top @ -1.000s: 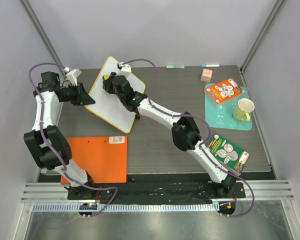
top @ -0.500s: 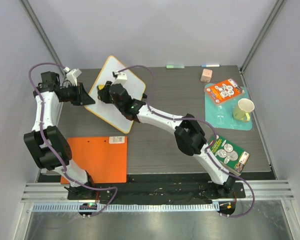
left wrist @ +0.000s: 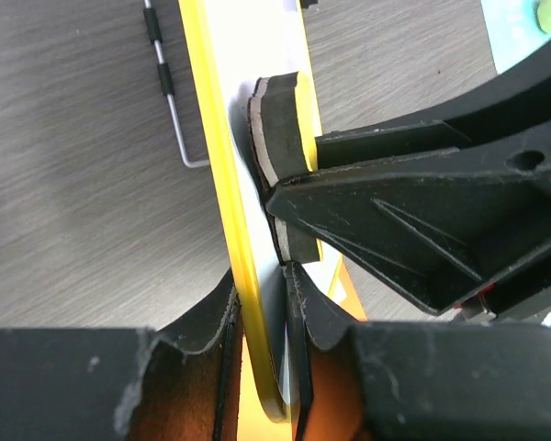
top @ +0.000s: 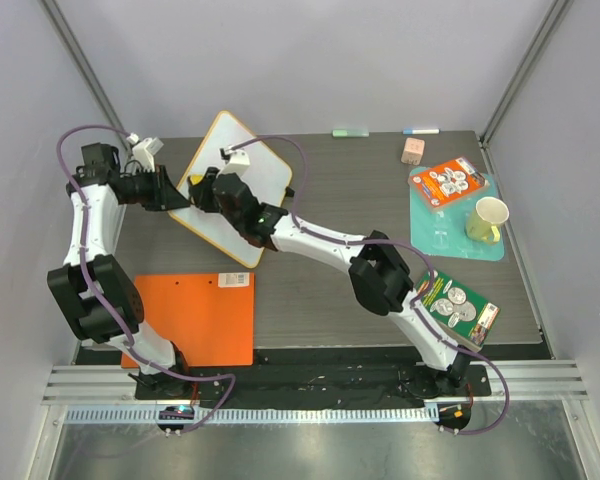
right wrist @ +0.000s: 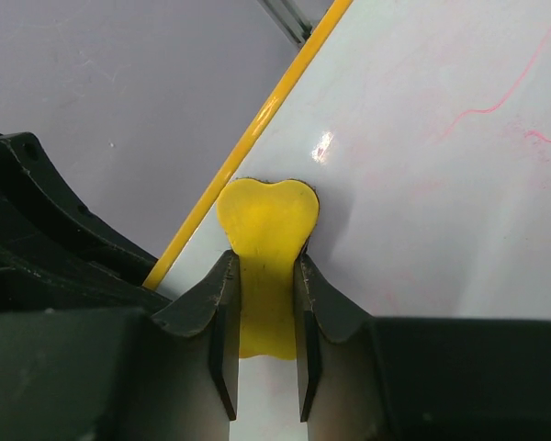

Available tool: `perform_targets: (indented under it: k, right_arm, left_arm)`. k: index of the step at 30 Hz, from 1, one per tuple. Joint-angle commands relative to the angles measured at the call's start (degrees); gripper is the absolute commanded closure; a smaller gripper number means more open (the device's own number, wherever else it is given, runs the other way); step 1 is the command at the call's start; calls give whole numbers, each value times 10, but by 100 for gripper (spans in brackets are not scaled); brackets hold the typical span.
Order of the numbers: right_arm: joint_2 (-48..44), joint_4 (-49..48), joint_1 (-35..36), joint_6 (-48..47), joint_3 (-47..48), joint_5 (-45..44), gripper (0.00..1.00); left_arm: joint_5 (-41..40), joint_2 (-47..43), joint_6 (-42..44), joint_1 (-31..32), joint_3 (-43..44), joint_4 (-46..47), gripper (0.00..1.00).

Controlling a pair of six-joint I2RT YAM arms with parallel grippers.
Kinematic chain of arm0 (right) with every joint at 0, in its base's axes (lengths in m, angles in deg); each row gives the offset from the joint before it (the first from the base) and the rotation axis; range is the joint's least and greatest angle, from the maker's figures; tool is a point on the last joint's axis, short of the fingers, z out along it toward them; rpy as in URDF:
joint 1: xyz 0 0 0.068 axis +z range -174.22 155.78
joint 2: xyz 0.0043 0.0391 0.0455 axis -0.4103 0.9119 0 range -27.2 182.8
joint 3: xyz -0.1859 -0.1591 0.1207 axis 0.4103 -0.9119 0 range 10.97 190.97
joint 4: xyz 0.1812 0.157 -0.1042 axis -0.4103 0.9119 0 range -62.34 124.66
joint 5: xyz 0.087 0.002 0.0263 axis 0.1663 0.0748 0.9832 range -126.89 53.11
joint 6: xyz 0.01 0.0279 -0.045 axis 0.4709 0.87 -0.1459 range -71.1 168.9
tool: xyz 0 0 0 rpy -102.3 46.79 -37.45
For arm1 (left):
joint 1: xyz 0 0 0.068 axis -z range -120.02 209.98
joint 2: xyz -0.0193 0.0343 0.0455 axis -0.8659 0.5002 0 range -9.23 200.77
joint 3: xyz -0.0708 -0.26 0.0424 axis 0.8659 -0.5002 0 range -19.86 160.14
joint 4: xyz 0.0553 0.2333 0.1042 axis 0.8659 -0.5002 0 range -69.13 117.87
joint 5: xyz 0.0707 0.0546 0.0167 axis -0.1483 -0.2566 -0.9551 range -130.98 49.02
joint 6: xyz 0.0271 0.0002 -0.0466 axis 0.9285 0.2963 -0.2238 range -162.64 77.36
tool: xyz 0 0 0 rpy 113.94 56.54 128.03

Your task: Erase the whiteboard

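Jaws of the left gripper (left wrist: 262, 317) are narrowed onto the yellow rim of the whiteboard (top: 220, 228), pinching its left edge. Those of the right gripper (right wrist: 262, 285) clasp a yellow heart-shaped eraser (right wrist: 266, 219), pressed against the white face just inside that same rim, close to the left fingers. Faint pink marks (right wrist: 496, 101) show farther along the face. The board sits askew at the far left of the dark table (top: 380, 190).

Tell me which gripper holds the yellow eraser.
The right gripper: it pinches the yellow eraser against the whiteboard. The left gripper clamps the board's yellow edge instead.
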Motion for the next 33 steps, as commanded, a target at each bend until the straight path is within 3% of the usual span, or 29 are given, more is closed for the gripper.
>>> perform_targets:
  k: [1, 6, 10, 14, 21, 28, 33]
  right_arm:
    - [22, 57, -42, 13, -8, 8, 99]
    - [74, 72, -95, 31, 54, 40, 99]
    - [166, 112, -124, 39, 178, 73, 99]
    - [188, 114, -139, 51, 190, 68, 99]
    - [172, 143, -154, 63, 135, 72, 99]
    - [101, 139, -149, 77, -45, 65, 99]
    - [99, 103, -148, 81, -78, 74, 99]
  left_arm:
    - [85, -45, 18, 27, 10, 34, 100]
    - [86, -45, 21, 28, 9, 34, 100]
    - [84, -39, 26, 28, 9, 29, 100]
    - [83, -37, 28, 28, 10, 27, 100]
    - [78, -39, 29, 28, 13, 25, 100]
    - [80, -38, 27, 28, 13, 24, 100]
    - [83, -47, 26, 29, 6, 25, 100]
